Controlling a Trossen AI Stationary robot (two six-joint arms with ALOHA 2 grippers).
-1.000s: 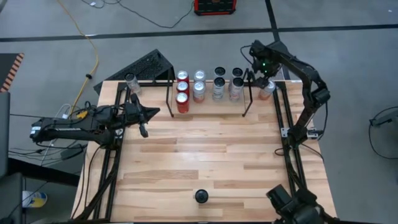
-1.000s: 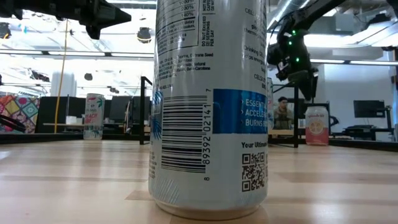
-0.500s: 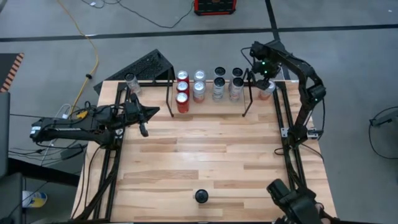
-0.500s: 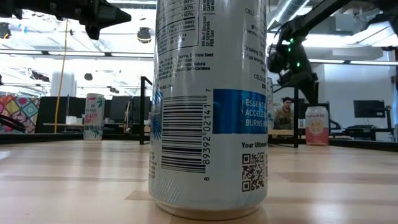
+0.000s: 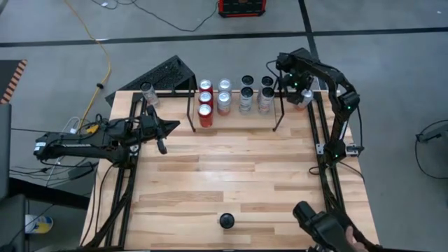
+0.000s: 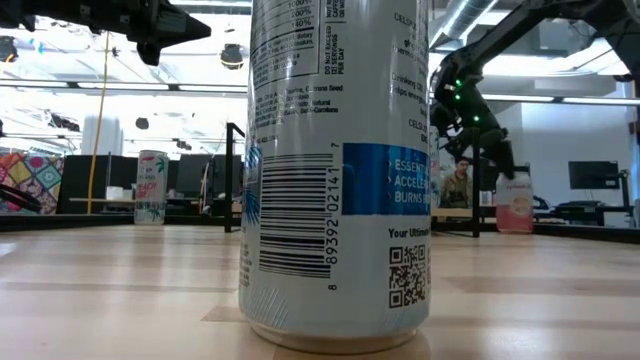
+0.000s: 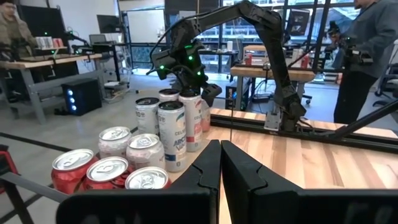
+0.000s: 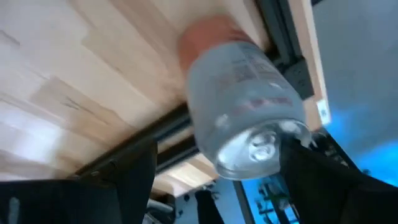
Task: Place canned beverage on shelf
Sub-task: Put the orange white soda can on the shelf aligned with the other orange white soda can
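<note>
Overhead, the right gripper (image 5: pixel 297 85), jaws apart, straddles a pink can (image 5: pixel 303 97) just right of the shelf (image 5: pixel 278 112); the left gripper (image 5: pixel 170 127), jaws together, waits left.

yellow cable (image 5: pixel 98 42) | red case (image 5: pixel 241 8) | black panel on floor

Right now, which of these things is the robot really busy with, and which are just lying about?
In the job:
- pink can between the right gripper's open fingers
- shelf with cans in rows

Lying about:
- can at the far left corner
- can near the front edge
- left gripper, shut, waiting
</note>
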